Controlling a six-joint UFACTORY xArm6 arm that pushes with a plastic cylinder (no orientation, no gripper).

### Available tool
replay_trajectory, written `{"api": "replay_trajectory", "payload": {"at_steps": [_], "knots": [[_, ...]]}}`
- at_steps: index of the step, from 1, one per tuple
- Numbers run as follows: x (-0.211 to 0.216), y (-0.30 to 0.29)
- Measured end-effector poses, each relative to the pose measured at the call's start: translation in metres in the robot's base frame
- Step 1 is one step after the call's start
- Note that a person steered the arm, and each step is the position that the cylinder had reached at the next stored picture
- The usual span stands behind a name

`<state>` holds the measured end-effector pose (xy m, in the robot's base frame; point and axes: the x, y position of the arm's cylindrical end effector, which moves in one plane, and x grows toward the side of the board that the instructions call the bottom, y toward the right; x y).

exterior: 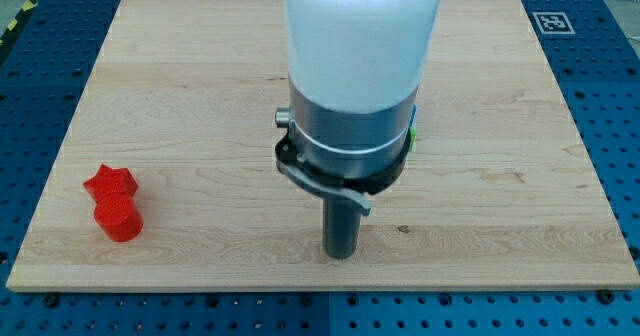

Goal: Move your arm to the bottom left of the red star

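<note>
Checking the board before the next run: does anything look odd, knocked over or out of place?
Nothing looks damaged or spilled. The red star and red cylinder sit touching near the wooden board's left edge. A green block is mostly hidden behind the arm. My tip rests far to their right.

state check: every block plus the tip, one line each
red star: flat on the board, near the view's left edge, touching the red cylinder.
red cylinder: upright, just below the star toward the view's bottom.
green block: only a sliver shows behind the arm; shape unclear.
my tip: at the board's bottom centre, well to the view's right of both red blocks, touching none.
</note>
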<state>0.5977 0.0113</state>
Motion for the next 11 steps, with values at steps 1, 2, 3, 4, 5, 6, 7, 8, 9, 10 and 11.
{"api": "replay_trajectory", "payload": {"at_steps": [1,2,3,4,5,6,7,8,9,10,11], "knots": [[0.006,-0.003],[0.007,-0.003],[0.021,-0.020],[0.021,-0.060],[0.020,-0.097],[0.021,-0.178],[0.018,-0.257],[0.002,-0.296],[-0.004,-0.297],[-0.013,-0.288],[-0.013,-0.287]]}}
